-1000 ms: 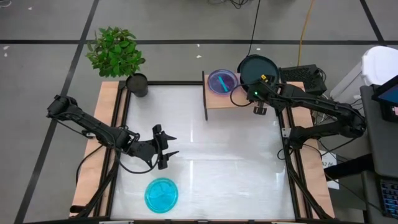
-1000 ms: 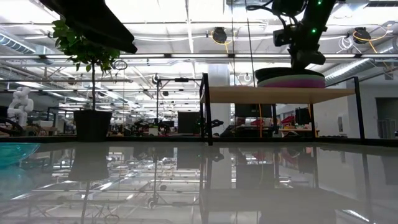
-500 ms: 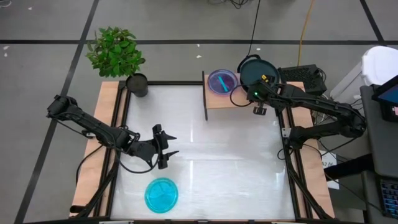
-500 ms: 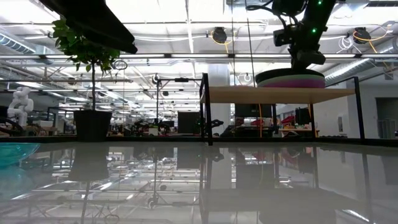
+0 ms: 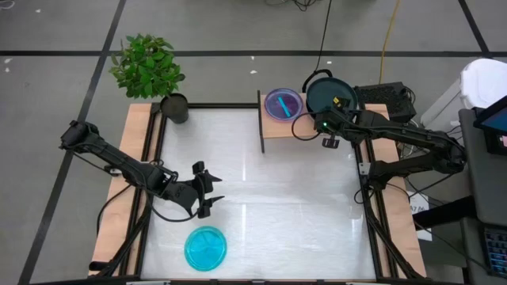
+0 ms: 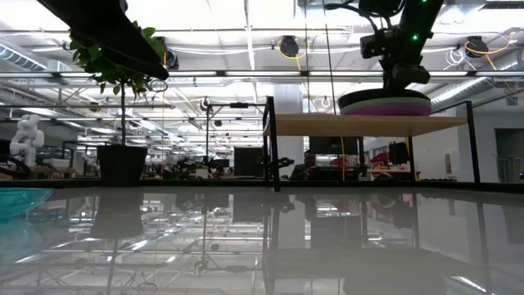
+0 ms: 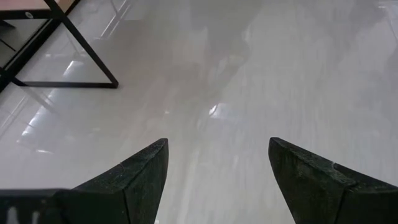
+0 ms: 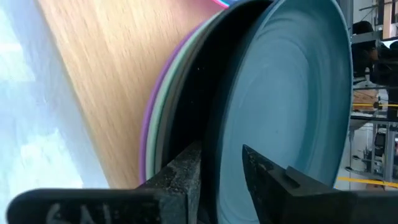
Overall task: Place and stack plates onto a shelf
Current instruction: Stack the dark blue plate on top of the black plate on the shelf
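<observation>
Slightly toward the cyan plate (image 5: 205,247) the left pincer (image 5: 203,190) has been shifted, fingers spread, empty; that plate lies just beyond it at the worktop's near edge. Right pincer (image 8: 221,163) is opening to let go of the dark top plate (image 5: 328,92) stacked on the shelf (image 5: 279,127).

Glossy table (image 5: 269,198); light-wood shelf (image 5: 279,127), seemingly matt

right gripper (image 5: 324,129) at black plate (image 5: 326,92) on shelf (image 5: 277,126), purple plate (image 5: 283,103) beside it, left gripper (image 5: 211,190) open over table, cyan plate (image 5: 206,247) near front edge
</observation>
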